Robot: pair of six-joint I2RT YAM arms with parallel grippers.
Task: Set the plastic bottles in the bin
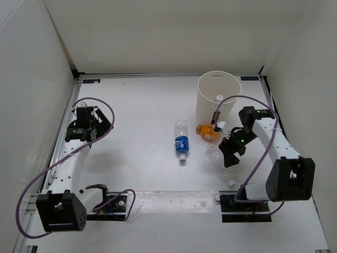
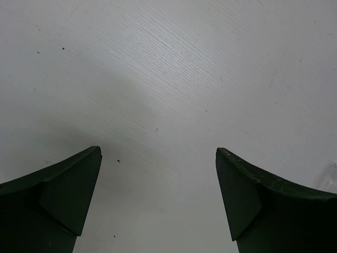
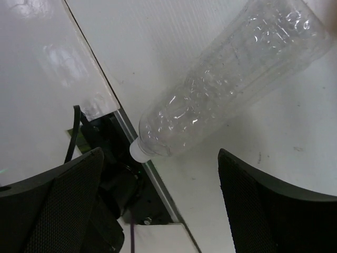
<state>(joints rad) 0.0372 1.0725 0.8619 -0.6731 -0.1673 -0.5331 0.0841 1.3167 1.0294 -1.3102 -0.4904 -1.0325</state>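
A clear plastic bottle (image 1: 217,161) (image 3: 231,79) with a white cap (image 3: 138,152) lies on its side on the white table near the right arm's base. Just above it hangs my right gripper (image 1: 229,158) (image 3: 160,153), open, with the bottle still below its fingers and untouched. A clear bottle with a blue label (image 1: 181,141) lies at the table's middle. An orange bottle (image 1: 207,132) lies against the foot of the bin (image 1: 205,105), a tall white bucket at the back right. My left gripper (image 1: 101,126) (image 2: 158,150) is open over bare table at the left.
A small white cap (image 1: 219,97) shows inside the bin. The right arm's base plate (image 1: 245,203) and its dark edge (image 3: 121,184) lie just beyond the clear bottle's cap. Purple cables (image 1: 258,158) loop off both arms. White walls enclose the table on three sides.
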